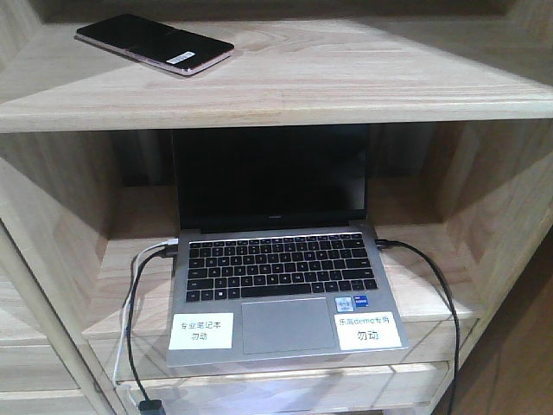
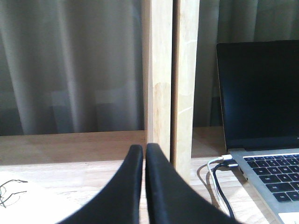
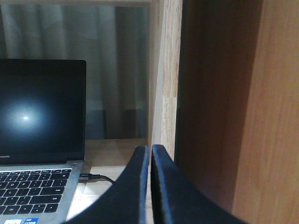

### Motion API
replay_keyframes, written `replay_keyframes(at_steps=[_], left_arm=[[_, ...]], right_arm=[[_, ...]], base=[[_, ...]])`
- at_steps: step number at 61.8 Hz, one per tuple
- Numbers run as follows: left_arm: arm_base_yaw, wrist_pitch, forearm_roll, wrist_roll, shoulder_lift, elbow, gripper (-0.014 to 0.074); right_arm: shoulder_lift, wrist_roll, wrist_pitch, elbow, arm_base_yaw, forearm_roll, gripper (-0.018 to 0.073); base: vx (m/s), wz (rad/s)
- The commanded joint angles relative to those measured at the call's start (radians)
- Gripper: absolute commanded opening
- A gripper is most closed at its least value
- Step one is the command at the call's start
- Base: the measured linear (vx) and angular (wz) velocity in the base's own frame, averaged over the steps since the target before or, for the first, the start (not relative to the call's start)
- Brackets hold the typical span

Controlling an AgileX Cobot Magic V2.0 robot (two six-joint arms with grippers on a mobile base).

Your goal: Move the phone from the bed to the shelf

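Phone flat on the upper shelf board

The phone (image 1: 154, 43) lies flat at the left of the shelf (image 1: 346, 82), above the open laptop (image 1: 281, 259) on the board below. Left gripper (image 2: 144, 156) and right gripper (image 3: 150, 156) hang before the laptop's board, both clenched on nothing, fingers pressed together.

Only the fingers are seen: the left gripper (image 2: 144, 151) and right gripper (image 3: 150, 151) are each formed of two smooth, matte black, curved, tapering fingers.
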Motion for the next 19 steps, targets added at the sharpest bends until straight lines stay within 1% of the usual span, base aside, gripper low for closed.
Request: replay_keyframes(at_steps=[1, 19], left_arm=[[0.003, -0.072, -0.01, -0.009, -0.007, -0.025, 0.0001], [0.003, -0.072, -0.01, -0.009, -0.007, -0.025, 0.0001]], right_arm=[[-0.014, 0.001, -0.072, 0.011, -0.004, -0.001, -0.0006], [-0.014, 0.001, -0.072, 0.011, -0.004, -0.001, -0.0006]], base=[[0.0, 0.0], [0.0, 0.0]])
